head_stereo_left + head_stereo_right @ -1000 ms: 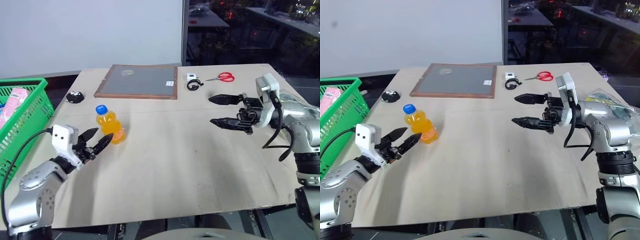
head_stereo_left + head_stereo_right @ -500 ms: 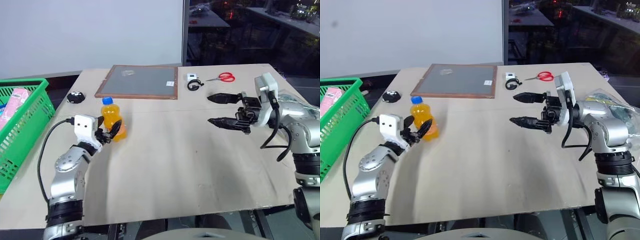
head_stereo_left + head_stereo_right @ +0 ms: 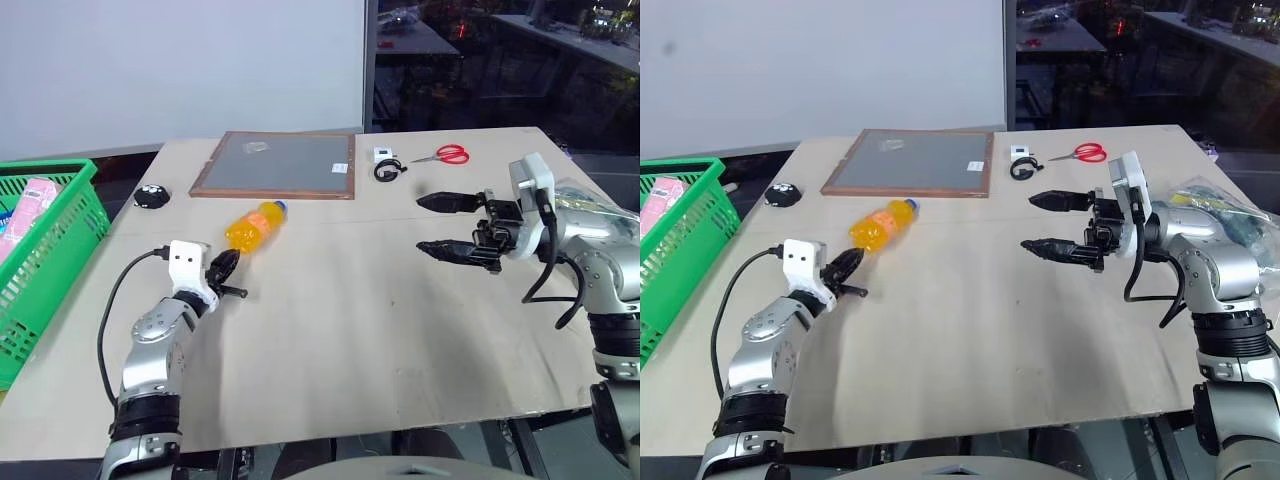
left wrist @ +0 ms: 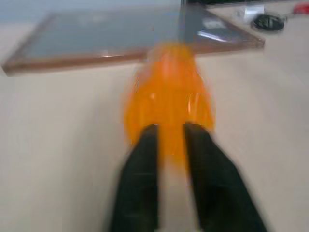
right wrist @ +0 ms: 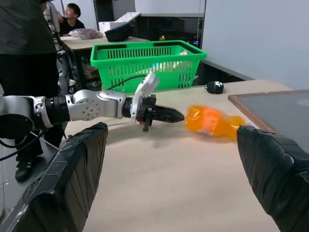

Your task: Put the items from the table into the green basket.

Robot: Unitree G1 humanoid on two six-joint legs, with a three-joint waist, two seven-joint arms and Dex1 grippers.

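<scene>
Left gripper (image 3: 228,266): fingers pinched together with nothing between them, low over the table (image 3: 380,330), pointing toward 1 o'clock in the head view.
Orange-drink bottle (image 3: 254,225): toppled on its side on the table, just past the left fingertips at their 1 o'clock; blue cap (image 3: 281,208) points away toward the board; whether the tips touch it cannot be told.
Right gripper (image 3: 435,225): spread wide and empty, held above the table's right half, pointing toward 9 o'clock, well apart from the bottle.
Green basket (image 3: 60,235): at the table's left edge, 9 o'clock from the bottle; pink carton (image 3: 22,205) lies inside.
Wood-framed grey board (image 3: 277,163): flat at 12 o'clock beyond the bottle.
Red-handled scissors (image 3: 444,154): far edge, at 1 o'clock.
</scene>
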